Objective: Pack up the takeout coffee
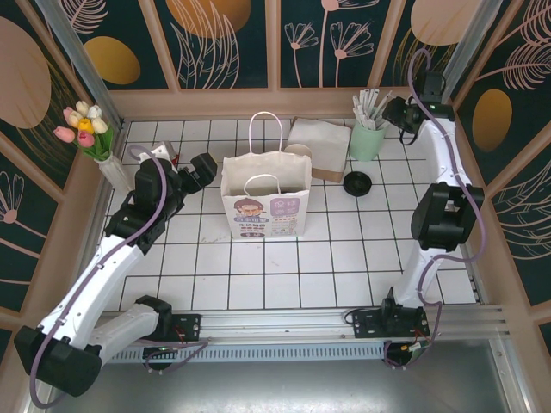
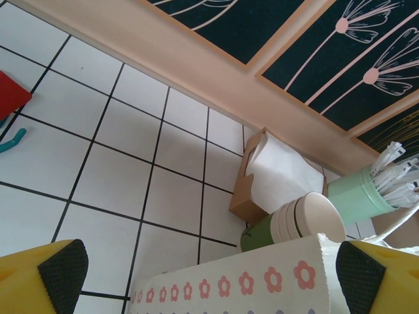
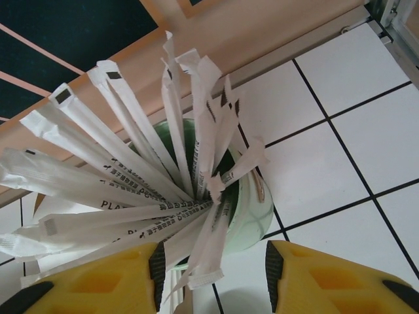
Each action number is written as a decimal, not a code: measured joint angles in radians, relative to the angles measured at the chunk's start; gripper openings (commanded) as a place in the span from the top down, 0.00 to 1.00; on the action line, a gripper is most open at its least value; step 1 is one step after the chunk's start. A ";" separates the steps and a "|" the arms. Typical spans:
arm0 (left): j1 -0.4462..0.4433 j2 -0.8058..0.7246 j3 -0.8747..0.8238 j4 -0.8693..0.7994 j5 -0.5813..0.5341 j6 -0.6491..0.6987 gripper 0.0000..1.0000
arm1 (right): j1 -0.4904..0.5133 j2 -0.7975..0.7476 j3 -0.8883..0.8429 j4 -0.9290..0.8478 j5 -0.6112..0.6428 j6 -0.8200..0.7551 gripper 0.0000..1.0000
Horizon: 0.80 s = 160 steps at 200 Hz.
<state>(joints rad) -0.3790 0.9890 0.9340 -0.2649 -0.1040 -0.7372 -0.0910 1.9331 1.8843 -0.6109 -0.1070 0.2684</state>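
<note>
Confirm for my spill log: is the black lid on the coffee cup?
No, the black lid lies loose on the tiles, right of the white paper bag.

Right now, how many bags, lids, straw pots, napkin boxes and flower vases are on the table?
White paper bag with handles: 1
Flat black round lid: 1
Mint-green pot of wrapped straws: 1
Brown cardboard box of white napkins: 1
White vase of tulips: 1
Total: 5

Tiled table (image 1: pixel 344 258), paper bag (image 1: pixel 267 202), green cup (image 2: pixel 258 234), black lid (image 1: pixel 356 183)
</note>
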 measured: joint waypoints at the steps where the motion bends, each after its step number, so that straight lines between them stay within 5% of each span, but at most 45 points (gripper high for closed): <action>1: 0.000 0.000 0.000 0.000 0.000 0.000 0.01 | 0.000 0.000 0.000 0.000 0.000 0.000 0.55; 66: 0.000 0.031 0.000 0.000 -0.003 0.000 0.02 | -0.116 0.014 0.021 0.026 -0.135 0.006 0.66; 160: 0.000 0.046 0.000 0.000 -0.002 0.000 0.01 | -0.109 0.141 0.125 0.031 -0.239 -0.007 0.74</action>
<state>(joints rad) -0.3790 1.0348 0.9340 -0.2649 -0.1062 -0.7376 -0.2005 2.0739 2.0090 -0.5804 -0.3458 0.2611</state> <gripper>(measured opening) 0.985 0.278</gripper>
